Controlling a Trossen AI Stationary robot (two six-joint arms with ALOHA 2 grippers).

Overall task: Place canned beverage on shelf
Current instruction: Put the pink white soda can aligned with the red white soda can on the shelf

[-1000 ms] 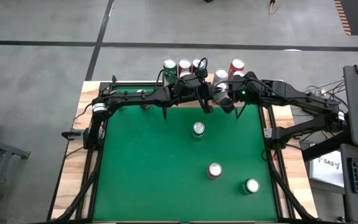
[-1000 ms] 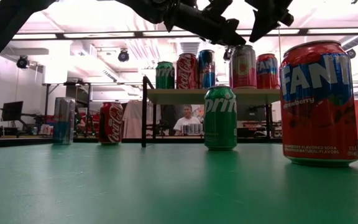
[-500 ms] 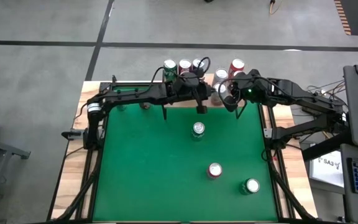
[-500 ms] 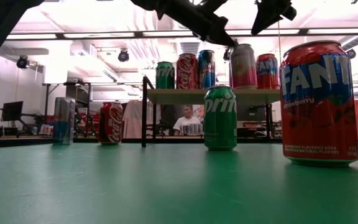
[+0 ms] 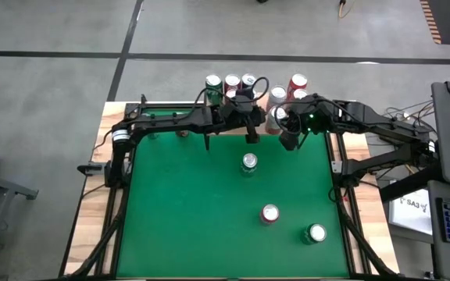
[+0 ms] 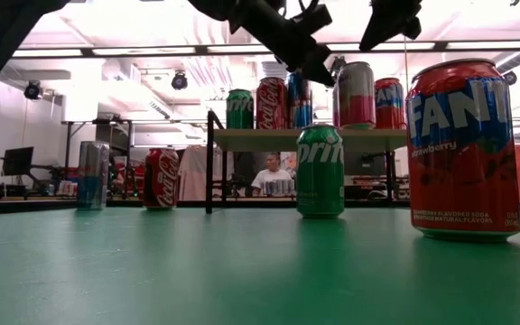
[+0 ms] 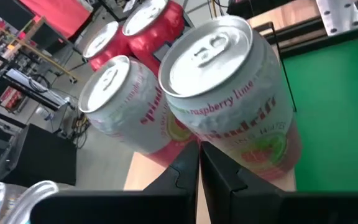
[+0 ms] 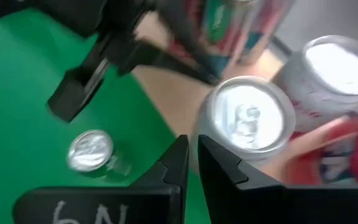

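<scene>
Up at the top centre of the high view: the shelf [image 5: 258,117], wooden top crowded with cans, mostly hidden under both arms. Left end effector [image 5: 251,137] hanging just off the shelf's front edge, fingers pressed shut, nothing between them. Right end effector [image 5: 288,143] just to the right of it, also over the front edge, fingers closed and empty too.

Seen from the left wrist: closed fingers [image 7: 185,171] pointing at a raspberry lime can [image 7: 232,93] standing upright on the wood, a second pale can [image 7: 126,106] close beside it, two red cans [image 7: 138,28] behind. From the right wrist: closed fingers [image 8: 219,168] aimed toward a silver can top [image 8: 247,118], another pale can [image 8: 331,78] beside it, and the left end effector showing dark in the upper left of that frame above the green surface [image 8: 17,106].

Low view: five cans lined up on the shelf in mid frame, green can [image 6: 239,108] at the left end, red cola can [image 6: 272,103] next. Down on the green surface: a Sprite can [image 6: 320,171] in front of the shelf, a Fanta can [image 6: 463,149] large at the right, a second cola can [image 6: 161,179] and a silver-blue can [image 6: 92,175] at the left. Far behind, a person [image 6: 272,174] under the shelf line.
</scene>
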